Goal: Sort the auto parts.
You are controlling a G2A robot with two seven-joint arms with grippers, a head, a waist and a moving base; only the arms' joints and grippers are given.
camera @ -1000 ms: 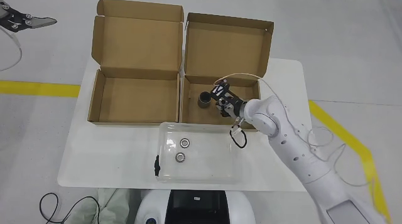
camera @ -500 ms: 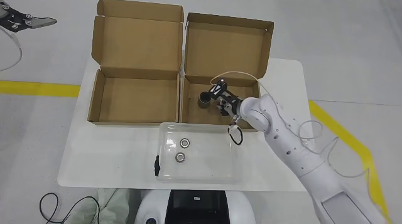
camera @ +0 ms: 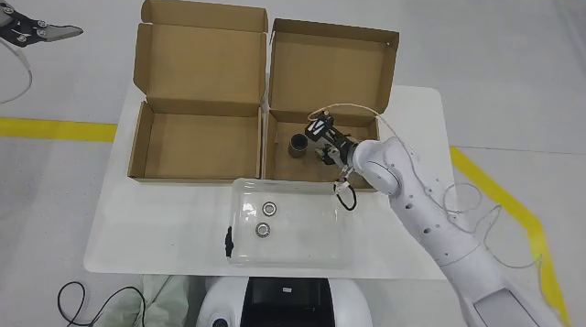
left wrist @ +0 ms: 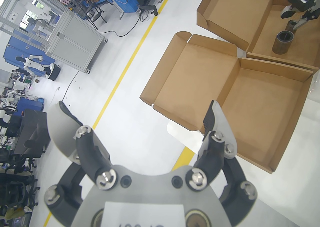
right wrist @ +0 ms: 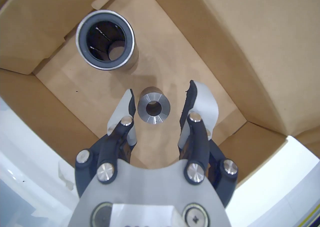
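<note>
Toward the bench's far edge, in the right-hand box (right wrist: 175, 45), the small bushing (right wrist: 153, 109) is stood beside the large sleeve (right wrist: 105, 39). The right claw (right wrist: 161, 90) has been backed off, fingers apart. Deposit judged done; two parts (camera: 270, 208) are left in the tray (camera: 311, 240).

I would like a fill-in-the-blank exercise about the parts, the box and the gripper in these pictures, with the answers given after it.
The clear plastic tray holds ___ small round metal rings.
The large dark metal sleeve stands ___ in the brown cardboard box.
The right gripper holds its fingers ___ on either side of the small silver metal bushing.
Missing words: two; upright; open.
</note>
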